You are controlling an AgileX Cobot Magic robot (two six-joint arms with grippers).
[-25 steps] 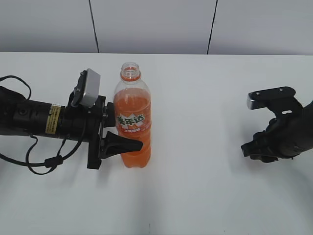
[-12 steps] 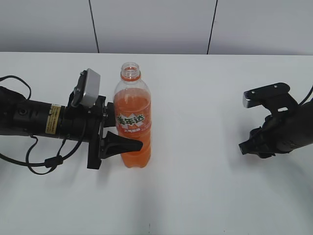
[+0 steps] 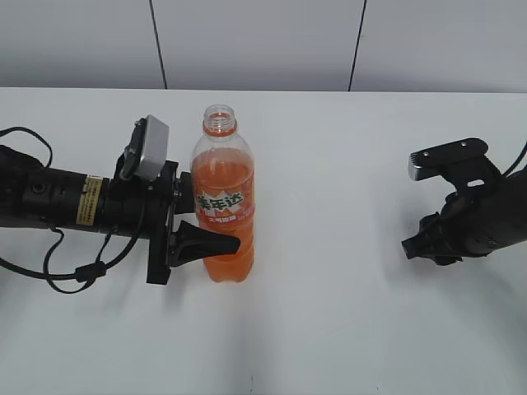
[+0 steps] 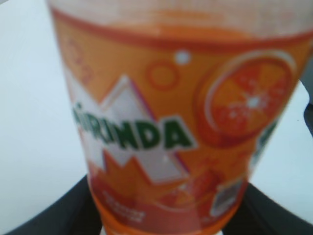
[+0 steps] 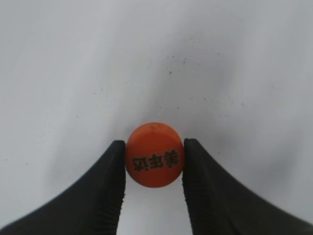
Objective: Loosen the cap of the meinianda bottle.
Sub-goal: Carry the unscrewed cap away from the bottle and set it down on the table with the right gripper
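The meinianda bottle (image 3: 222,206) stands upright on the white table, its mouth (image 3: 219,120) open and uncapped. My left gripper (image 3: 202,216) reaches in from the left and is shut around the bottle's labelled middle. In the left wrist view the label (image 4: 166,122) fills the frame, with dark fingers (image 4: 44,218) at the bottom corners. The orange cap (image 5: 154,154) sits between the two black fingers of my right gripper (image 5: 154,161), touching both, just above the table. In the exterior view the right gripper (image 3: 414,247) is far right of the bottle and hides the cap.
The white table (image 3: 329,313) stretches between the bottle and the right arm. Grey wall panels (image 3: 255,41) stand behind the far edge. Black cables (image 3: 74,276) loop beside the left arm.
The right arm has shifted a little to the left and tilted, still carrying the cap. The bottle and the left gripper have not moved.
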